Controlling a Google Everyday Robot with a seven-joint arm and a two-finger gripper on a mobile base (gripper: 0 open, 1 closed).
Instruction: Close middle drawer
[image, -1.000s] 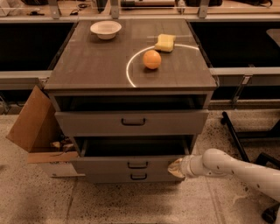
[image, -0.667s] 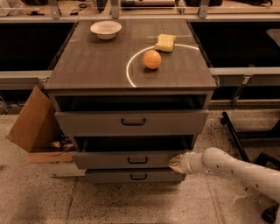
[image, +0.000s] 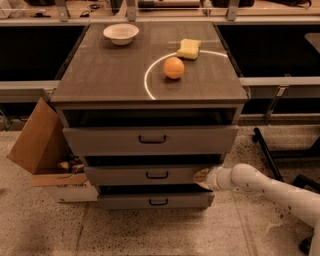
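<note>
The white jointed arm reached in from the right, its tan-tipped gripper pressed against the right end of the grey, flat-fronted middle drawer (whether parted or closed, I could not tell). That drawer looked a little proud of the grey metal cabinet, nearly home. A push so far off-centre might rack it, so steady, straight inward pressure seemed wisest. Farther back, a round orange rested on top.

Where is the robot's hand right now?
The gripper is low and right in the camera view, against the right end of the middle drawer, between the top drawer and the bottom drawer.
</note>
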